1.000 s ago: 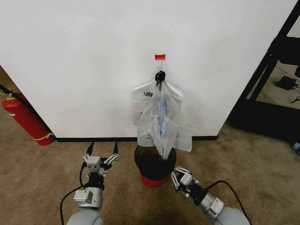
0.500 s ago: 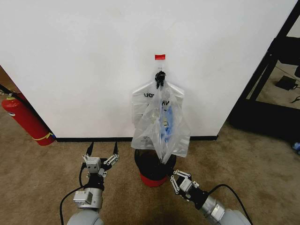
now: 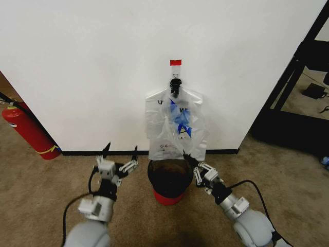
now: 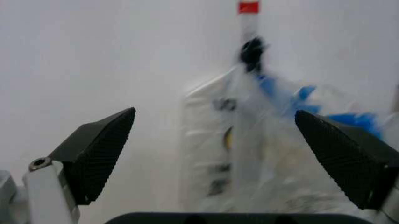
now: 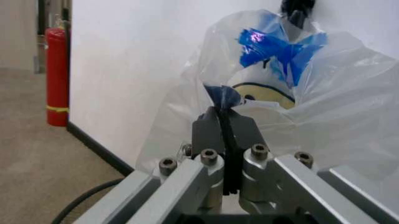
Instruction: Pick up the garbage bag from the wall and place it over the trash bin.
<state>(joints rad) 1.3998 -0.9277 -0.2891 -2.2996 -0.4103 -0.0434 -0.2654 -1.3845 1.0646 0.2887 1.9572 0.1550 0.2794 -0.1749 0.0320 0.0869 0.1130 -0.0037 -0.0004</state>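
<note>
R gripper rose, fingers clamped on garbage bag w/ unreadable print; L gripper fingers apart.

No legible wording anywhere. Dark print on the garbage bag, centre of the head view, too crumpled and blurred to read; part of a yellow smiley face at upper right of the right wrist view.
</note>
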